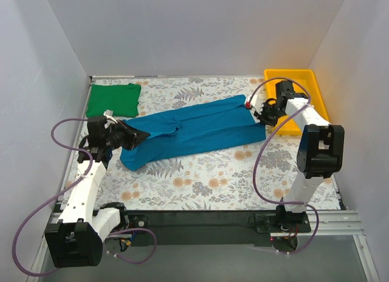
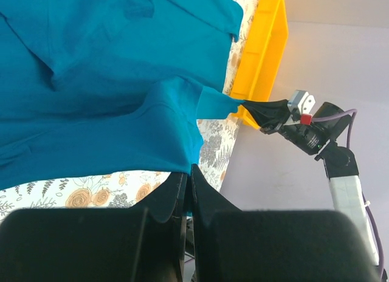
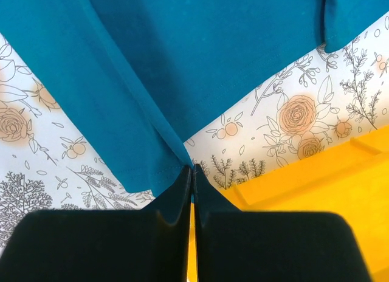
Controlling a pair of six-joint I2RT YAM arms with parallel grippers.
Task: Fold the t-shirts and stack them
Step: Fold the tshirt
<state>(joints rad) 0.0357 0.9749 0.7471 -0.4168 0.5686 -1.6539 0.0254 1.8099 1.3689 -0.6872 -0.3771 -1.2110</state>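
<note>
pale grey walls [image 1: 200, 33] box in a table covered with a floral cloth [image 1: 213, 178], the two arms rising from its near edge. the teal t-shirt [image 1: 194, 130] lies across the middle of the cloth, drawn out lengthwise from near left to far right between the two arms, its fabric creased near the middle. the left gripper [image 1: 143, 136] is at the shirt's left end, jaws clenched on the fabric edge; in its wrist view the two fingers meet with teal cloth pinched between them. the right gripper [image 1: 260, 116] is at the shirt's right end, just beside the yellow tray [image 1: 292, 81], jaws likewise clamped on a hemmed teal edge (the stitching shows clearly in the right wrist view). from there the fabric fans away from the fingertips over the flowered cloth, with the tray's wall close on the right. the green t-shirt [image 1: 113, 99] lies folded into a flat rectangle in the far left corner of the table, well apart from the teal one and touched by neither gripper. the tray sits in the far right corner.
</note>
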